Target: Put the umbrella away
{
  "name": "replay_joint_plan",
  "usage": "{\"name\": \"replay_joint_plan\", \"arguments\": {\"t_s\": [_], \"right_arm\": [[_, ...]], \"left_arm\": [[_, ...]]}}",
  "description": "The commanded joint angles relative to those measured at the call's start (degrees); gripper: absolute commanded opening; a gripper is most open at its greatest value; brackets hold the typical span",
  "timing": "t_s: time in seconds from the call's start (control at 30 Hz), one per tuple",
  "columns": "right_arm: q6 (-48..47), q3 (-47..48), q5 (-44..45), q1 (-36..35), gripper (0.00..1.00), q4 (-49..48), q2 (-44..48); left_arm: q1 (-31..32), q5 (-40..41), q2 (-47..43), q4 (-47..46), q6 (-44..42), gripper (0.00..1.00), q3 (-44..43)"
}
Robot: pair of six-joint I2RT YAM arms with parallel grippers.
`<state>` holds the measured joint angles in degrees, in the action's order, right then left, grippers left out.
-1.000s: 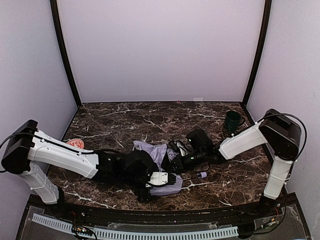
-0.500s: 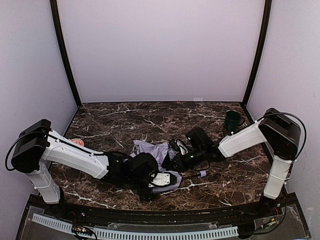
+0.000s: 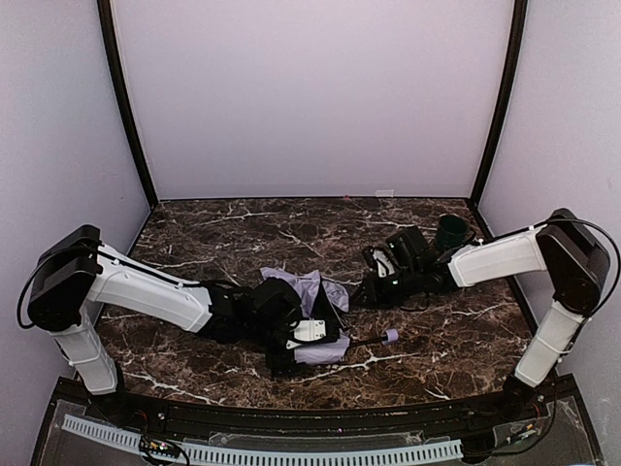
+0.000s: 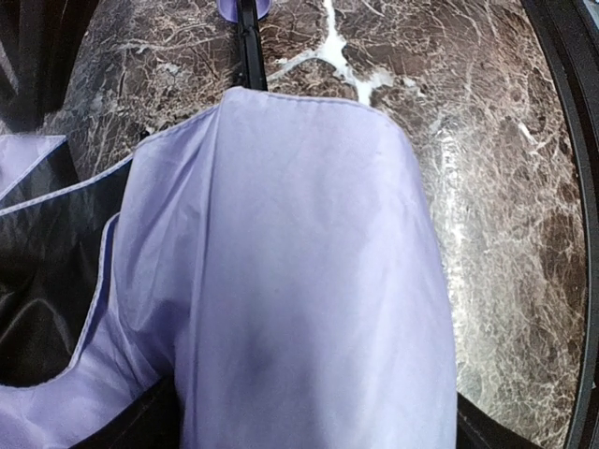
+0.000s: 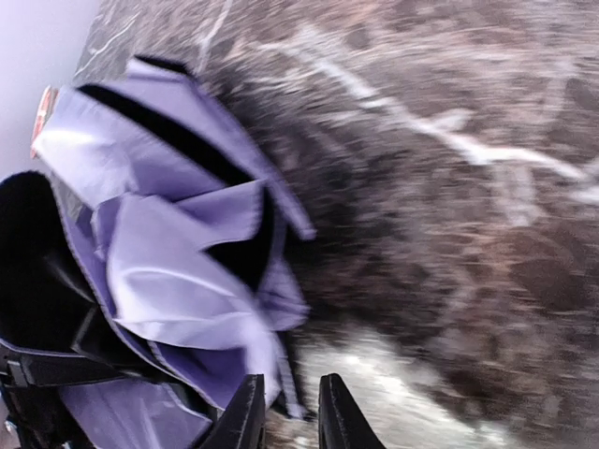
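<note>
The umbrella point(image 3: 309, 291) lies crumpled on the table point(image 3: 243, 233). The top view shows the left gripper point(image 3: 325, 335) upon it, but its wrist view shows fabric hiding most of it, so I cannot tell its state. The right gripper point(image 5: 292, 412) stands slightly parted, probably empty.

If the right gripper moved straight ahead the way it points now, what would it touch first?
Most likely the umbrella, whose lavender fabric lies just ahead of the right gripper; depth is unclear.

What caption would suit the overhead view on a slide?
Left arm and right arm tend a lavender umbrella on a marble table, green cup at far right.
</note>
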<state>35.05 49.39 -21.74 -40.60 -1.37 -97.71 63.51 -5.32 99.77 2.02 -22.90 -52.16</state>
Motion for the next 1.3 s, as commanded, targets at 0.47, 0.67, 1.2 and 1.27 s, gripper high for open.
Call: {"name": "replay_joint_plan", "arguments": {"t_s": [0.47,0.67,1.2,1.27], "right_arm": [[-68.6,-24.7,-2.7,-15.5,0.64,-20.4,34.2],[-84.2,-21.1,7.9,-22.9,0.67,-17.2,25.3],[-98.0,-10.5,18.4,-23.4,0.83,-21.2,1.2],[-98.2,-9.5,18.8,-22.9,0.80,-20.2,-0.4]], "left_arm": [[-4.2,-12.3,-3.8,-0.7,1.8,0.88,7.1],[-5.1,-13.5,-4.3,-1.4,2.2,0.89,7.7],[-8.1,-20.6,-3.2,-1.8,3.2,0.89,7.5],[-8.2,-21.3,-2.9,-1.1,3.0,0.89,7.1]]}}
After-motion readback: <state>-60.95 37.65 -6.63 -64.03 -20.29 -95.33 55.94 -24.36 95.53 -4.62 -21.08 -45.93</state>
